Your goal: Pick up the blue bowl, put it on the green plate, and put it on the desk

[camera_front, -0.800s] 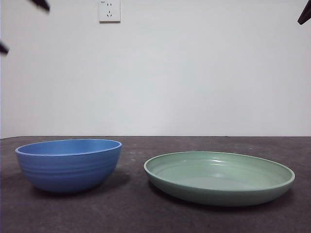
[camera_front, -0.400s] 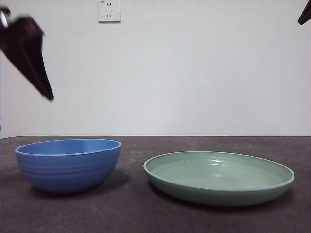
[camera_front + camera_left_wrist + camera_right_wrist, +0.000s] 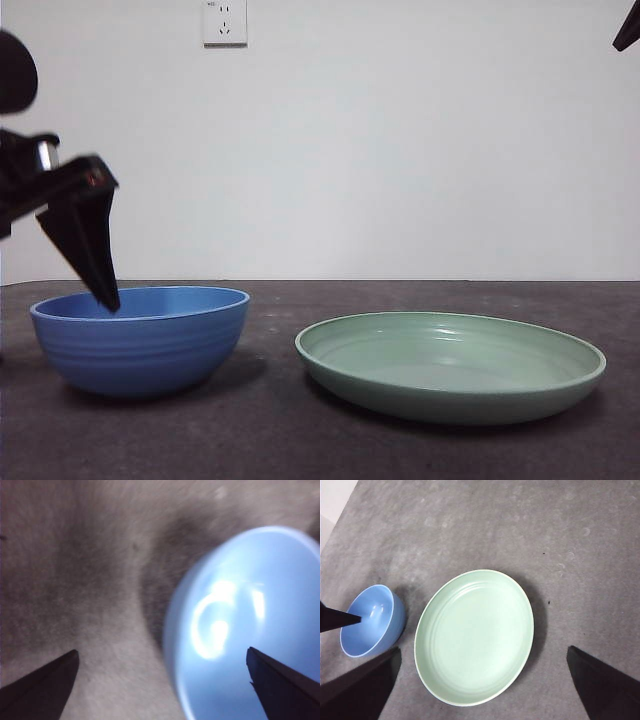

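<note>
At the left of the counter (image 3: pixel 330 455): blue bowl (image 3: pixel 140 338), one, upright on the bare surface, not yet lifted. Beside it on the right, apart from it with a strip of counter between: green plate (image 3: pixel 450 365), one, shallow, nothing in it.

Left end effector (image 3: pixel 162 680): one, at work over the bowl's left rim. Jaws stand wide apart; in its wrist view one tip sits over the bowl's inside and the other over the counter outside, so the wall lies between them. The front view shows one dark jaw tip reaching the rim line at the bowl's left side; contact cannot be confirmed. That wrist picture is blurred.

Right end effector (image 3: pixel 482 680): one, waiting high above the plate, jaws apart, holding nothing.

Step in hand, as judged: grasping the bowl by its rim. Advice for the grasp:
- Lower until the wall is well between the jaws, then close squarely across it.
- A shallow pinch on the curved, sloping wall could slip or tip the bowl.
- Lift straight up before carrying right, high enough to clear the plate's raised rim.
- Set down at the plate's centre.

Wall socket (image 3: pixel 225 22): one, on the far wall.
</note>
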Tool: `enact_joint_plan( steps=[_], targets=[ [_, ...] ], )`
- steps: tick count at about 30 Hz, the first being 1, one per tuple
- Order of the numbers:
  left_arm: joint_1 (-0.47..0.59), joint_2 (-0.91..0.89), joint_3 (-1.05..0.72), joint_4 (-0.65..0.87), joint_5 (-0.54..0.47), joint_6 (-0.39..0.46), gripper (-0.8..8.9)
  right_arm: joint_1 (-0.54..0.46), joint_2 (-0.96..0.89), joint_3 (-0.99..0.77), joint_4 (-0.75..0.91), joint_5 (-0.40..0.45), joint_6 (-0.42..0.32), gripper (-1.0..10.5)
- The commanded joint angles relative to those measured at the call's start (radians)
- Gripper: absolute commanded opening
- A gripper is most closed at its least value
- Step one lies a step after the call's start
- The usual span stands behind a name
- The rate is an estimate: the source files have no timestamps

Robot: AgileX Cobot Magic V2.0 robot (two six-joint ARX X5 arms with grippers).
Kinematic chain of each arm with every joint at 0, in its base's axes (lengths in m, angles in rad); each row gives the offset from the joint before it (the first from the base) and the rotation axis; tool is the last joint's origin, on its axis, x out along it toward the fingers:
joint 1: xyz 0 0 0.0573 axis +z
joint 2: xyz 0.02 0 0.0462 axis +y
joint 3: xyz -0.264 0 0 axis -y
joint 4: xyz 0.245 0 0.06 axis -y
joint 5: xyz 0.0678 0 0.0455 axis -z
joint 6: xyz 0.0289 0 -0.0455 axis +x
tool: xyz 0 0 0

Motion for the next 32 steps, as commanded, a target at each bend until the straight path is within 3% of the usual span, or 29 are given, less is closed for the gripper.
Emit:
enact_joint_plan(
  steps=[1, 4, 9, 14, 23, 32],
  targets=[
    [-0.004, 0.039, 0.017, 0.009, -0.006, -0.001, 5.17, 0.001, 0.004, 0.013, 0.008, -0.001, -0.019, 6.5],
    [-0.003, 0.054, 0.017, 0.016, -0.006, 0.000, 4.76, 0.001, 0.004, 0.013, 0.008, -0.001, -0.026, 6.5],
    [-0.003, 0.055, 0.017, 0.025, -0.009, 0.000, 2.08, 0.001, 0.004, 0.013, 0.008, -0.001, -0.037, 6.5],
    [-0.003, 0.055, 0.018, 0.040, -0.009, 0.000, 0.53, 0.001, 0.004, 0.013, 0.008, -0.001, -0.039, 6.5],
    [-0.012, 0.055, 0.072, 0.032, -0.018, 0.001, 0.23, 0.001, 0.004, 0.013, 0.000, -0.001, -0.039, 6.5],
    [-0.114, 0.104, 0.310, -0.097, -0.033, -0.020, 0.23, 0.001, 0.004, 0.013, -0.006, -0.001, -0.039, 6.5]
  ],
)
